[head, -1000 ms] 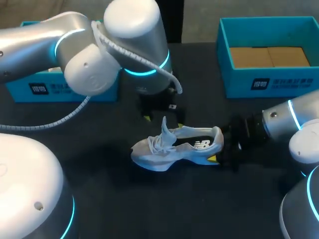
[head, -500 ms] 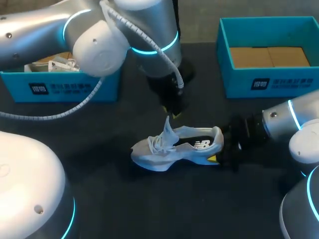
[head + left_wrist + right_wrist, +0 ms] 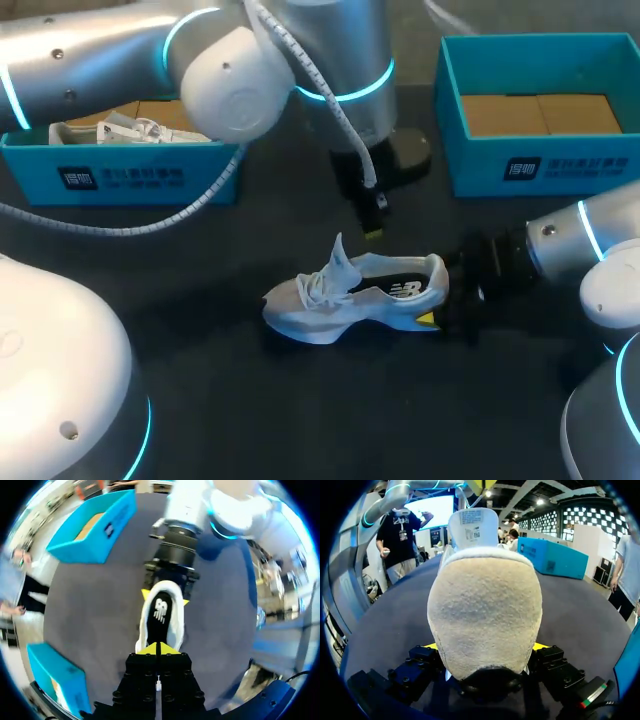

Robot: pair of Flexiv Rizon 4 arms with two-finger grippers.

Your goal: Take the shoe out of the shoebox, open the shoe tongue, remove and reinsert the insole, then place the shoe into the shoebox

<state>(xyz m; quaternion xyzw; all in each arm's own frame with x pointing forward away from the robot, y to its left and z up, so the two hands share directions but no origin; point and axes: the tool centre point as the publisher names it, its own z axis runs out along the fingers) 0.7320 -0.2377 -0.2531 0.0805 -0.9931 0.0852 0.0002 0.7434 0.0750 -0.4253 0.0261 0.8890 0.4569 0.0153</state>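
A white shoe (image 3: pixel 350 295) lies on its sole on the dark table, toe to the left, its tongue (image 3: pixel 339 256) standing upright. My right gripper (image 3: pixel 440 300) is shut on the heel (image 3: pixel 485 610), one yellow tip on each side. My left gripper (image 3: pixel 372 233) hangs shut and empty just above and behind the shoe's opening. In the left wrist view the closed tips of the left gripper (image 3: pixel 157 650) point down over the dark insole (image 3: pixel 161 612), with the right gripper (image 3: pixel 164 596) clasping the heel beyond. The tongue (image 3: pixel 472 525) rises ahead of the right gripper (image 3: pixel 487 647).
A blue shoebox (image 3: pixel 150 178) at the back left holds a second white shoe (image 3: pixel 130 128). Another blue shoebox (image 3: pixel 540 165) at the back right shows only its cardboard floor. My left arm's bulk spans the back left of the table.
My left gripper has shut and swung right from beside the tongue to above the shoe's opening. The tongue stands upright; the shoe and the right arm have kept still.
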